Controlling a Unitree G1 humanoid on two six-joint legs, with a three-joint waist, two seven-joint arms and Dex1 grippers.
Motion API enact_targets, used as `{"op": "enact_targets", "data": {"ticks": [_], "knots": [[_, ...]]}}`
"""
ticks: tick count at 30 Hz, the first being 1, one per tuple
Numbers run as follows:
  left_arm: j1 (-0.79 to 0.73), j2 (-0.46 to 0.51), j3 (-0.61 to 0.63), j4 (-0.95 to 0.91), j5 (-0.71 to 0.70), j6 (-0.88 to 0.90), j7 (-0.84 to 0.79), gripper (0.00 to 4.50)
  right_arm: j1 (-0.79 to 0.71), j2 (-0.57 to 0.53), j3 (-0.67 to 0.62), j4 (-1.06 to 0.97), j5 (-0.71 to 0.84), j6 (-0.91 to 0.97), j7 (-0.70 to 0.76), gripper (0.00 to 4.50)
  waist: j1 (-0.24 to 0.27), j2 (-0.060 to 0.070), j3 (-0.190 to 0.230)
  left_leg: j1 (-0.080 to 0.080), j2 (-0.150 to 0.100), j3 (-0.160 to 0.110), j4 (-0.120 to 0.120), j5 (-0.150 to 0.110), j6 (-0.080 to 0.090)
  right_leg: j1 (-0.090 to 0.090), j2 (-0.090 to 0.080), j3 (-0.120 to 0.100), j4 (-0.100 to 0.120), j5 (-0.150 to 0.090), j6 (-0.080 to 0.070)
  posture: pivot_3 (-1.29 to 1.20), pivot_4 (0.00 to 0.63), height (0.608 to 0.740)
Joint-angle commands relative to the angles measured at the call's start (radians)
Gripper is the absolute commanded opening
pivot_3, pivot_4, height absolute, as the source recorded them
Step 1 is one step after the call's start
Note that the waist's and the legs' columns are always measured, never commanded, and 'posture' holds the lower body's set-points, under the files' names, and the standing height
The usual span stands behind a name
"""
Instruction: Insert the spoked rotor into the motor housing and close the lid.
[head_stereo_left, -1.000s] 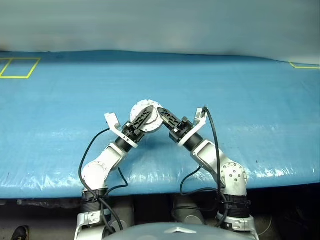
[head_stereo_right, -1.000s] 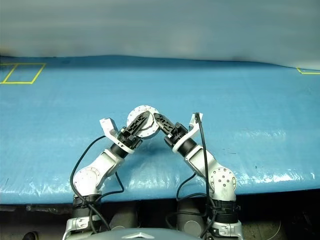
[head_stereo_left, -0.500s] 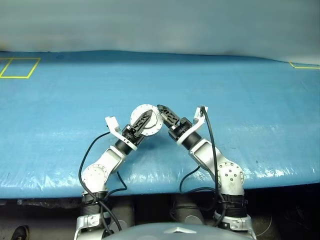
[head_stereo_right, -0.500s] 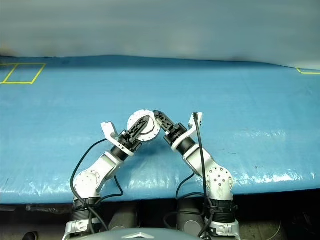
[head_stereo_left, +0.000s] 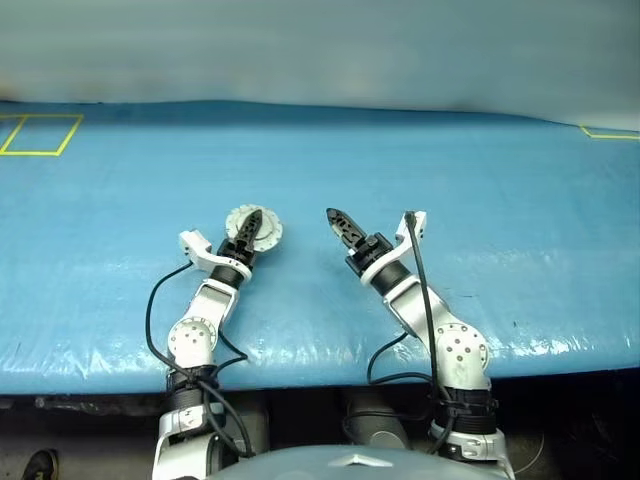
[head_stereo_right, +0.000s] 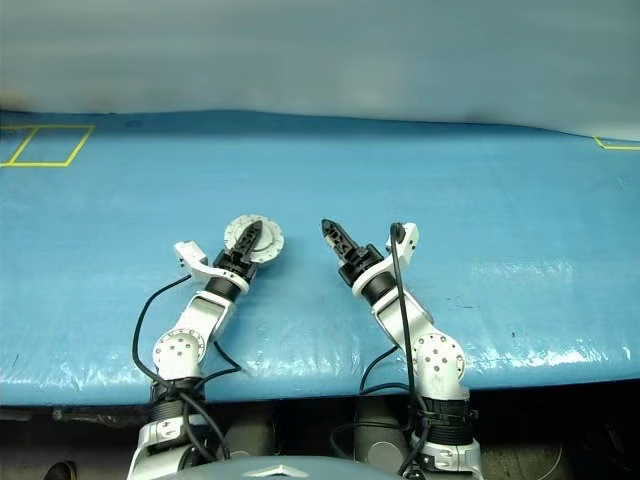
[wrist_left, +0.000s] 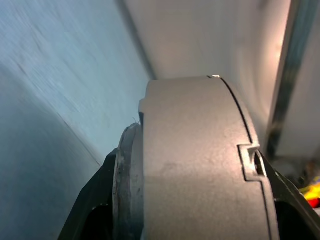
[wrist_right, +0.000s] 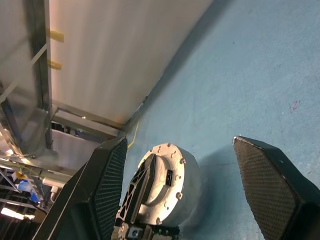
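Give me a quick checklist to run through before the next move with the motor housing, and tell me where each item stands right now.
1. Left pincer gripping the motor housing: ok, its fingers clamp the round body.
2. Right pincer free: ok, open, holding nothing, apart from the housing.
3. Lid shut on the housing: looks closed in the right wrist view, a seam shows in the left wrist view; latch cannot tell.
4. Spoked rotor seated inside: cannot tell, the inside is hidden.
5. Housing resting on the blue table: cannot tell whether it touches.
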Motion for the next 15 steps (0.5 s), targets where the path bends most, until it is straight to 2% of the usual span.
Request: {"op": "enact_targets", "data": {"ticks": [1,7,11,15], "knots": [[-0.084,0.026,0.037,0.029,0.052,-0.079,0.028,2.66,0.003,0.001,-0.002,-0.041,-0.009,0.0,0.023,3.55,0.001,0.0,0.0,0.0,0.0,0.0,0.0,0.0,0.0,0.0,0.0,0.0,0.0,0.0,0.0,0.0,0.15,0.74],[-0.196,0.071,0.088,0.158,0.137,-0.154,0.091,2.66,0.007,0.001,0.001,-0.039,-0.034,0.005,0.029,3.55,0.003,0.0,0.0,0.0,0.0,-0.001,0.0,0.0,0.0,0.0,0.0,0.0,0.0,0.0,0.001,0.0,0.15,0.74],[-0.207,0.072,0.099,0.193,0.184,-0.185,0.118,2.66,0.01,0.002,-0.001,-0.039,-0.044,0.006,0.029,3.55,0.003,0.0,0.0,0.0,0.0,0.0,0.001,0.0,0.0,0.0,0.0,0.0,0.0,0.001,0.002,0.0,0.15,0.74],[-0.186,0.067,0.094,0.185,0.232,-0.216,0.146,3.73,0.015,0.003,-0.002,-0.037,-0.055,0.01,0.027,3.59,0.003,0.0,-0.001,0.0,0.0,0.0,0.0,0.0,0.0,0.001,0.0,0.0,0.0,0.002,0.003,0.0,0.15,0.74]]}}
